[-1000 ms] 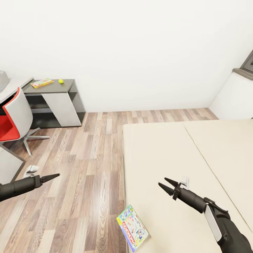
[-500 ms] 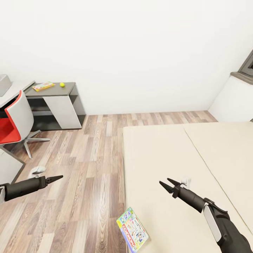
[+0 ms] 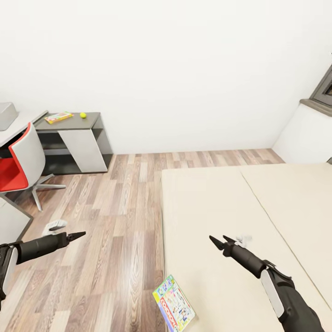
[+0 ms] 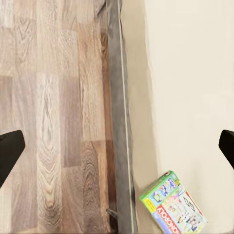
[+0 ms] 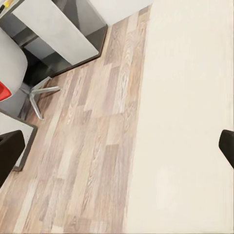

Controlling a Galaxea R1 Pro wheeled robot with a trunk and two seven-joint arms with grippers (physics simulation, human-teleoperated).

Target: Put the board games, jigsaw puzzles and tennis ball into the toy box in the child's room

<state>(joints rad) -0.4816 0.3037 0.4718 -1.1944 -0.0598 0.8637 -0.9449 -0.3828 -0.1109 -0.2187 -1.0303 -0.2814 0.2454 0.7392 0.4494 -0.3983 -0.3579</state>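
- Colourful flat rectangular board game (image 3: 174, 310) lies at the cream bed's (image 3: 258, 207) near corner, overhanging its edge, within reach.
- Right gripper (image 3: 220, 241) hovers above the bed, jaws parted, empty.
- Left gripper (image 3: 74, 236), over wood floor (image 3: 124, 221) beside the bed, looks wide open, empty.

A child's bedroom in a home: a low cream bed (image 3: 258, 221) stands on a wood-plank floor (image 3: 115, 221) beside white walls. A colourful board game (image 3: 174, 310) lies at the mattress edge; a red swivel chair (image 3: 18, 168) faces a desk (image 3: 20, 122).
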